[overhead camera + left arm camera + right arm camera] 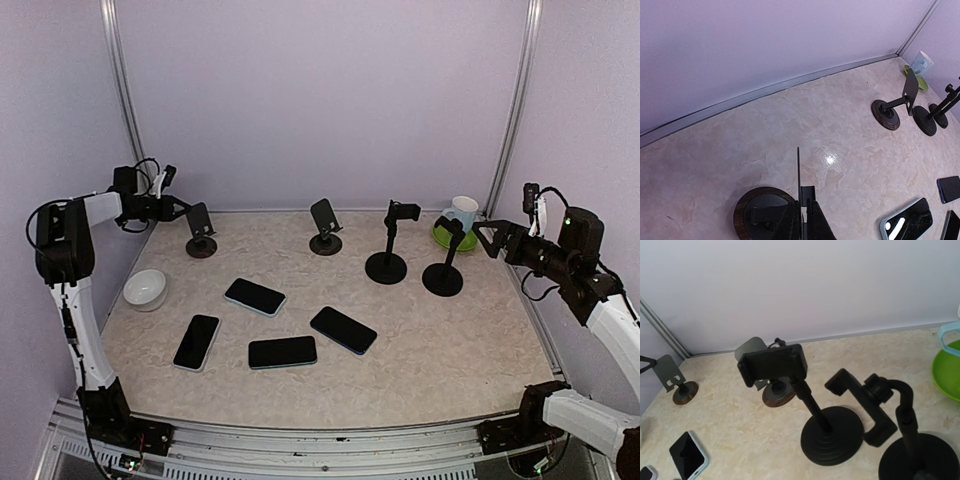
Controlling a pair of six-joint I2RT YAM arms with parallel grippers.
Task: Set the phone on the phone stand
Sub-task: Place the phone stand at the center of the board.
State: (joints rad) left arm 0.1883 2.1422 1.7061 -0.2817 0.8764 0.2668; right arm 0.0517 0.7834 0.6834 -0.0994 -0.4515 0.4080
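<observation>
While all four phones lie flat on the table, neither arm has one. The left gripper hangs at the far left, just beside the left stand, and the right gripper at the far right, close to the right clamp stand. The left gripper's jaws are nearly closed; the right gripper's are wide open.

From where I stand, the first worry is the stands. The left arm sits so close to the left stand that a careless swing toward the phones could knock it over or shove it along the wall. On the other side, the right clamp stand, the cup and the green plate crowd the right arm's path.

The second worry is the pick. Flat phones on a smooth top give the fingers little edge, so a pinch may skid the phone away. The near phone and the right phone lie close together, and reaching for one could drag the other. The left phone and the far phone have more room.

The last is the set-down: a phone laid crooked on a small ledge like the middle stand could slide off or tip the stand.
</observation>
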